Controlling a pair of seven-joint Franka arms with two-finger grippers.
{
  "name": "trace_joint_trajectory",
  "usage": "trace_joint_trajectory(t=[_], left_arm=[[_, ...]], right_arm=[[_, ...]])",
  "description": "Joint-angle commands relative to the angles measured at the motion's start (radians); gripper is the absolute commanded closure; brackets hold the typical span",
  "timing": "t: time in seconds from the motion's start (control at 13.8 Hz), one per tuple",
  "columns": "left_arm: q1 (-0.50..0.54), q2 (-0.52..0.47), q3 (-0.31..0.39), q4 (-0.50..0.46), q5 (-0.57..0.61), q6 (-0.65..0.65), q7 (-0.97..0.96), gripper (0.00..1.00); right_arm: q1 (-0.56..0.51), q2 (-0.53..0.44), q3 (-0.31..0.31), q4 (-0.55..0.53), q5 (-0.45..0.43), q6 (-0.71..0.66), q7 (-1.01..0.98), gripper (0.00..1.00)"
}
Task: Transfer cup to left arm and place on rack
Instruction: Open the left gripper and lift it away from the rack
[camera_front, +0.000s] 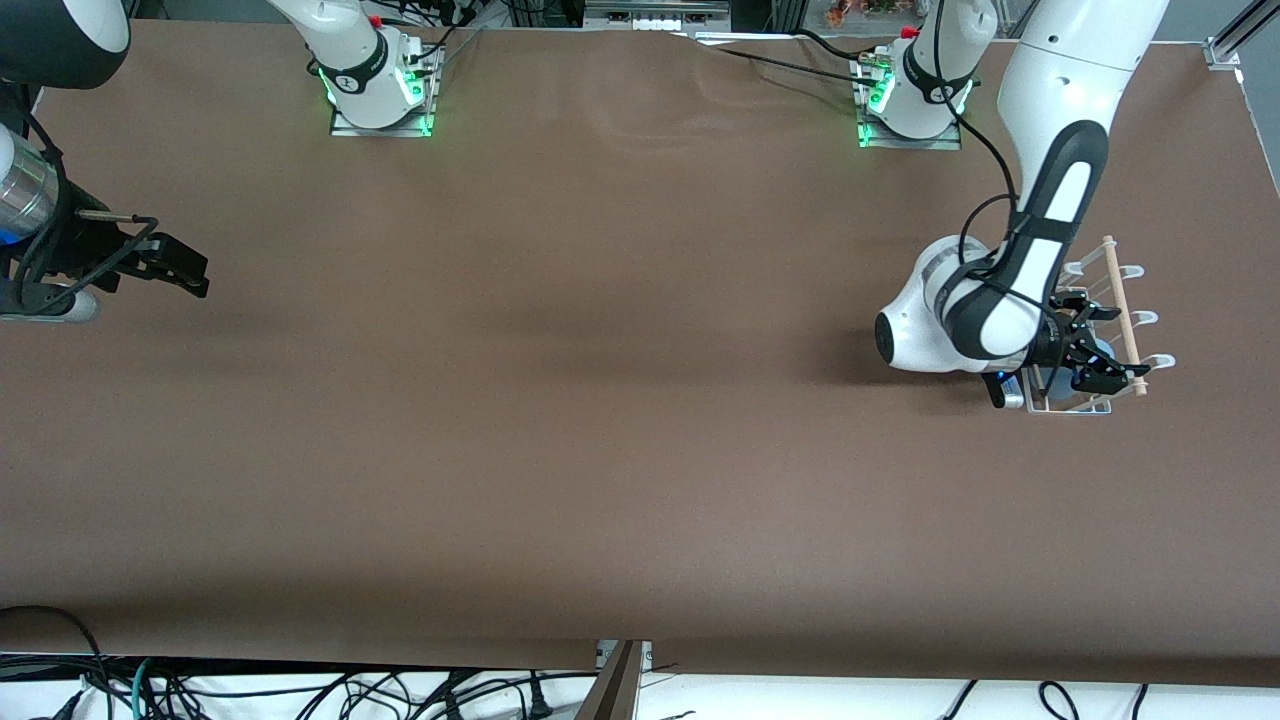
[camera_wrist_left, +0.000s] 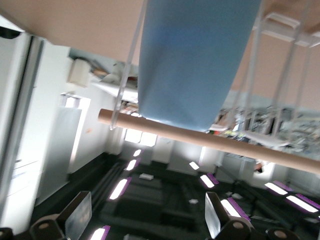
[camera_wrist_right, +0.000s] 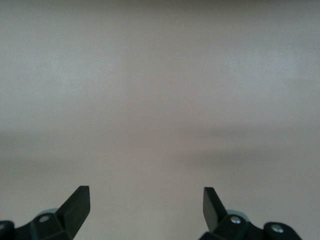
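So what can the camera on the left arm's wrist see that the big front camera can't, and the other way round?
Only the left wrist view shows the cup up close, a big light-blue shape against the rack's wooden dowel, with the left gripper's fingertips spread apart and not touching it.

Only the front view shows the whole brown table and the right gripper, open, waiting at the right arm's end of the table.

Both show the rack, its dowel and the left gripper at it; in the front view the cup is only a bit of blue.
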Motion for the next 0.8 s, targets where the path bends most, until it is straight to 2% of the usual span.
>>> trace_joint_trajectory(t=[0.0,0.15,0.44,0.58,0.73], left_arm=[[0.009,-0.044,-0.008,0.096,-0.204,-0.013,0.003,0.00],[0.009,-0.058,-0.008,0.205,-0.388,-0.048,0.000,0.00],[0.013,-0.057,0.003,0.490,-0.749,-0.164,-0.056,0.00],[0.021,-0.064,0.003,0.599,-0.895,-0.210,-0.162,0.00],[0.058,-0.092,0.001,0.667,-1.037,-0.209,-0.231,0.00]], right_arm=[[-0.012,-0.002,0.009,0.005,-0.002,0.001,-0.017,0.00],[-0.012,-0.002,0.009,0.005,-0.002,0.001,-0.017,0.00],[-0.013,-0.002,0.007,0.005,-0.002,0.002,-0.017,0.00],[-0.013,-0.002,0.009,0.005,0.000,0.002,-0.017,0.00],[-0.013,-0.002,0.009,0.005,0.000,0.002,-0.015,0.00]])
